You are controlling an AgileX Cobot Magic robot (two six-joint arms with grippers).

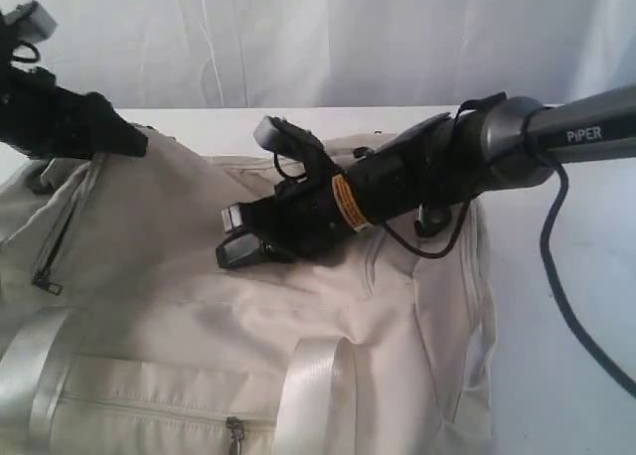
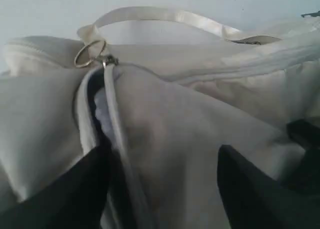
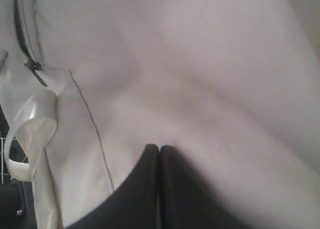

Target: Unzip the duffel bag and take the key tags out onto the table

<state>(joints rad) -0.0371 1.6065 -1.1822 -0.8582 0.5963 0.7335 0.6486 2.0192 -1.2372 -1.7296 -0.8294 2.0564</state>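
Note:
The cream duffel bag fills the lower half of the exterior view. My left gripper sits at its raised far-left corner, open, with its fingers astride a ridge of fabric. One finger lies beside a partly open zipper gap that shows a dark inside. My right gripper is shut, its tips pressed against the bag's top panel; I see nothing between them. The key tags are out of view.
The white table shows to the right of the bag, crossed by the right arm's black cable. Satin straps and closed pocket zippers lie on the near side. A metal ring hangs at the zipper's end.

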